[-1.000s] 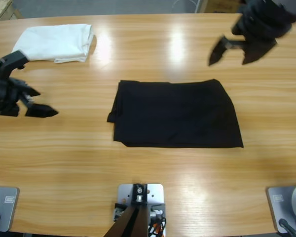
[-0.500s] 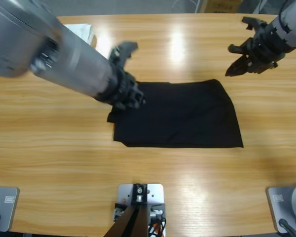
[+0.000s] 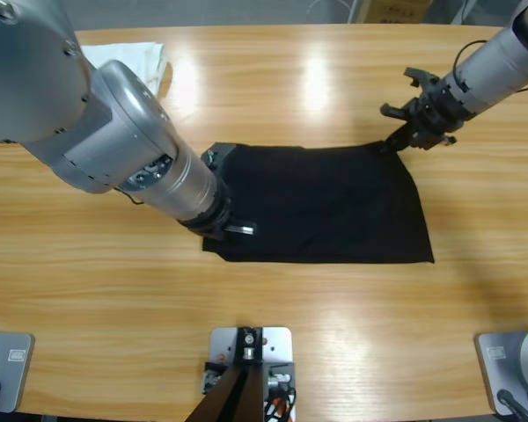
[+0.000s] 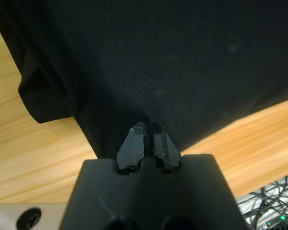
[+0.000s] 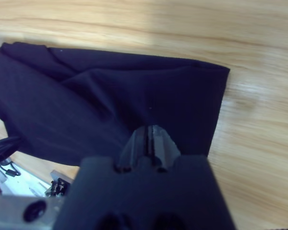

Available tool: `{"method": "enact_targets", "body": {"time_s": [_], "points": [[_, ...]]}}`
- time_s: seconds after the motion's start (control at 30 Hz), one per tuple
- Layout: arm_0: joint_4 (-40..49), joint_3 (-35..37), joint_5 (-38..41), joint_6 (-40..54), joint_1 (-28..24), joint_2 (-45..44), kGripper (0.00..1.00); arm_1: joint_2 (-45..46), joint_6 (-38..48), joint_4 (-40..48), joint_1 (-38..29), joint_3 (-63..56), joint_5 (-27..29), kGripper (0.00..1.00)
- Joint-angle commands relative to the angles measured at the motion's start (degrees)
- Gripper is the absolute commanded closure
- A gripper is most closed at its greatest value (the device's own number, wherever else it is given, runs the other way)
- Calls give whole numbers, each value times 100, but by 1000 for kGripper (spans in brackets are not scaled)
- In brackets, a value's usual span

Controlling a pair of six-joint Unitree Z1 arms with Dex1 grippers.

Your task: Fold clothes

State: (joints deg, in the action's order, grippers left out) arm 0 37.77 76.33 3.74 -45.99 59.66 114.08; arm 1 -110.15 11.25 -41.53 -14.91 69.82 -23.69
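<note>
Right at the tips of our left fingers [image 4: 148, 139] lies the black shirt [image 3: 321, 202]. The fingers are pinched tight together on its cloth, at the edge of the shirt closest to that arm. In the high view this arm covers the corner it holds, so we cannot see the pinch from above.

The shirt is soft and light — it will bend, sag and slide wherever we pull it. It will not break. It lies already folded into a wide block in the middle of the bench [image 3: 334, 79], so several layers sit on top of each other. We think the best places to hold it are the corners and the thick folded edges, taking all the layers at once, or one layer may slip away.

Our right fingers [image 5: 151, 136] are pinched tight on the other end of the shirt, at its far corner, with a rumple of cloth just past them.

We cannot see any collar, buttons or lettering — they must be tucked inside.

Farther off, past the left arm, a white folded cloth [image 3: 141, 57] peeks out, mostly hidden.
</note>
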Motion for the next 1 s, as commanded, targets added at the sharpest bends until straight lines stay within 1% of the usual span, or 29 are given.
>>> {"method": "enact_targets", "body": {"time_s": [0.03, 0.43, 0.6, 0.73, 0.8, 0.9, 1.0], "points": [[82, -222, 39, -130, 72, 475, 1000, -395, -61, 156, 50, -192, -92, 1000], [82, -458, 56, -325, 178, 760, 1000, -762, -61, 346, 122, -258, -92, 1000], [82, -438, 109, -341, 178, 915, 1000, -843, -61, 411, 217, -276, -59, 1000], [148, -463, 135, -341, 186, 874, 1000, -968, -52, 695, 458, -286, 57, 1000], [187, -493, 135, -341, 204, 859, 1000, -1003, -35, 1103, 711, -397, 39, 1000], [187, -535, 144, -376, 204, 871, 1000, -857, 67, 1399, 1066, -534, 131, 1000], [177, -525, 144, -427, 204, 906, 1000, -753, 85, 1513, 1277, -652, 286, 1000]]}}
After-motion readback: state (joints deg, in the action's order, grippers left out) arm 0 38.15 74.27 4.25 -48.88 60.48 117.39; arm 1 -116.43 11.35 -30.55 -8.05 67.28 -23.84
